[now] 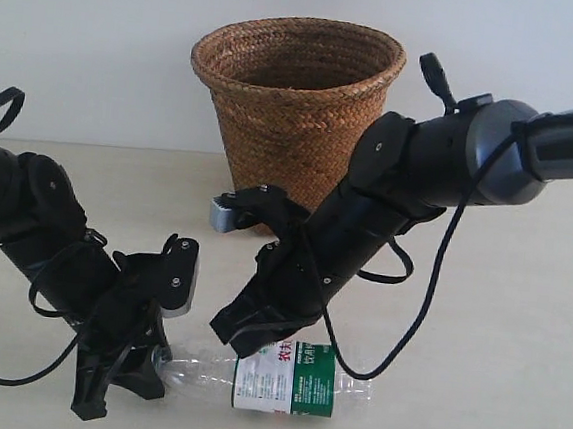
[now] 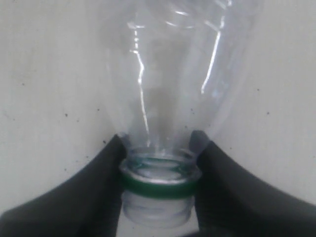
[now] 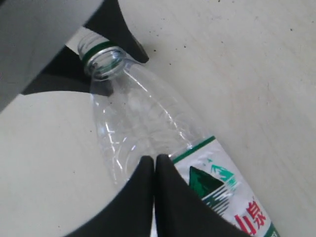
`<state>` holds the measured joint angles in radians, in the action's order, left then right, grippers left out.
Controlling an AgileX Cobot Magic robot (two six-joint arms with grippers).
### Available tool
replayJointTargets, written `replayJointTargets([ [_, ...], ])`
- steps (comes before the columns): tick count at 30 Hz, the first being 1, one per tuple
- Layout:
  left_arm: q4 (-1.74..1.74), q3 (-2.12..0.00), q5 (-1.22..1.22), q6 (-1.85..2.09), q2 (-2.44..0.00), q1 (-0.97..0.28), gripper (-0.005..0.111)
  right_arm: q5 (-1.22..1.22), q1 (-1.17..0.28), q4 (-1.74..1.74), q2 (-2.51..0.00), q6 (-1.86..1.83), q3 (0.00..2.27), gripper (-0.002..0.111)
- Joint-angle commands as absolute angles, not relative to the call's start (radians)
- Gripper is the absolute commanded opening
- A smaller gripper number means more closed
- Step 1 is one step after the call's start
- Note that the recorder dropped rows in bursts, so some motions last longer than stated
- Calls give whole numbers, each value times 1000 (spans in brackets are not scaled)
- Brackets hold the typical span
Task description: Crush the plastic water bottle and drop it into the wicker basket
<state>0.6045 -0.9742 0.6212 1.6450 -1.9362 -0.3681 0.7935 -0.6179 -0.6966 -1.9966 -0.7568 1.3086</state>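
Note:
The plastic water bottle lies on its side on the table near the front edge, uncapped, with its neck pointing left. My left gripper is shut on the neck, its fingers clamped on either side of the green ring. My right gripper is shut with nothing between its fingers, and its tips sit on top of the bottle at the label's edge. The wicker basket stands upright behind both arms, against the wall.
A pale wall rises directly behind the basket. Black cables loop off both arms, one hanging close to the bottle's base. The tabletop is bare to the right of the bottle.

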Motion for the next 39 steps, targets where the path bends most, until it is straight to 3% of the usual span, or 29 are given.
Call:
replayJointTargets([
  [1,608,-972,624,1630,-1947,-373,4,824,-621,-666,-2052,-730,1310,0],
  [29,609,-972,628,1608,-1947,-373,4,1069,-566,-344,-2386,-493,1551,0],
  [39,609,-972,654,1581,-1947,-373,4,1150,-566,-309,-2383,-399,1617,0],
])
